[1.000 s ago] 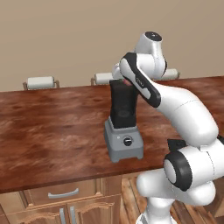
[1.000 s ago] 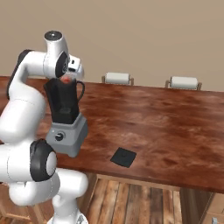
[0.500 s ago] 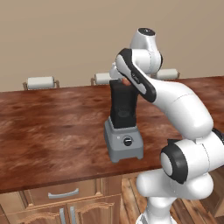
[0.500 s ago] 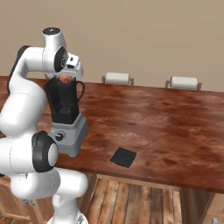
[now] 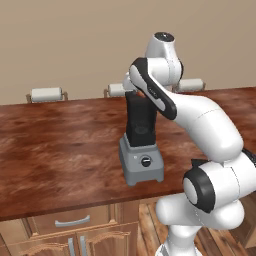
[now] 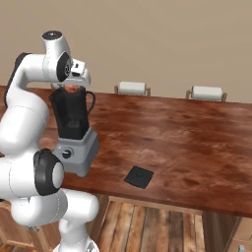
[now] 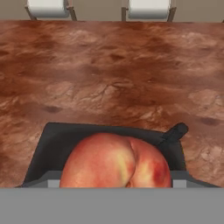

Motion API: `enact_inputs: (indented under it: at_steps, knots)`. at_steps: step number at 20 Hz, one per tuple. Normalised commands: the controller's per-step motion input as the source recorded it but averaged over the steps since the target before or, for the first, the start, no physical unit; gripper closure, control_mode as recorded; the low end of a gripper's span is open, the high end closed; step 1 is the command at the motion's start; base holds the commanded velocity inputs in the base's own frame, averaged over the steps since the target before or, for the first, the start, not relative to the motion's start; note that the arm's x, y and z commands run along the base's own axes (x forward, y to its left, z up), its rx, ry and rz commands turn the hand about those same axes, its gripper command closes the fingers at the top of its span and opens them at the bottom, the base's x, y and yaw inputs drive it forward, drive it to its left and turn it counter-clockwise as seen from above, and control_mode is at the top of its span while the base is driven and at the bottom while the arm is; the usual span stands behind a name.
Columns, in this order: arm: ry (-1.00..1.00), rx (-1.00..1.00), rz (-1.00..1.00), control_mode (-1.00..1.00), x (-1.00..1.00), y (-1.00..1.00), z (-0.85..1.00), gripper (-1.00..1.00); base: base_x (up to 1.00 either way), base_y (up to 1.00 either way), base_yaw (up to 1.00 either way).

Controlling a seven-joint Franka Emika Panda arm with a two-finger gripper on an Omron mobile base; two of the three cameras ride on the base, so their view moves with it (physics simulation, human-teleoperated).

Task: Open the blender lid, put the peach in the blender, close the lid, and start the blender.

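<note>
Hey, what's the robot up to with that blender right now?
The arm has its gripper above the open top of the blender, holding the peach over the jar's mouth. The blender lid is already off, lying flat on the wooden counter to the right of the blender near the front edge. So the peach is about to go in; closing the lid and starting the blender are not yet done.

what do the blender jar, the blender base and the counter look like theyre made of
Blender jar: likely dark translucent plastic or glass; the peach shows through its top.
Blender base: matte grey plastic or metal, evenly shaded.
Counter: polished reddish-brown wood, mottled grain.
</note>
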Motion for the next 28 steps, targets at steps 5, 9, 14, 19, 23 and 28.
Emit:
enact_inputs:
  at_steps: [5, 9, 14, 19, 23, 28]
  knots:
    - [0.00, -0.04, 0.00, -1.00, 0.00, 0.24, -0.11, 1.00, 0.00, 0.00, 0.00]
    - [0.08, -0.02, 0.00, -1.00, 0.00, 0.18, -0.41, 1.00, 0.00, 0.00, 0.00]
    - [0.10, 0.00, 0.00, -1.00, 0.02, 0.03, -0.47, 1.00, 0.00, 0.00, 0.00]
    - [0.02, 0.00, 0.00, -1.00, 0.08, 0.00, -0.47, 1.00, 0.00, 0.00, 0.00]
    - [0.00, 0.00, 0.00, -1.00, -0.01, 0.00, -0.48, 1.00, 0.00, 0.00, 0.00]
    - [0.00, 0.00, 0.00, -1.00, -0.02, 0.00, -0.38, -1.00, 0.00, 0.00, 0.00]
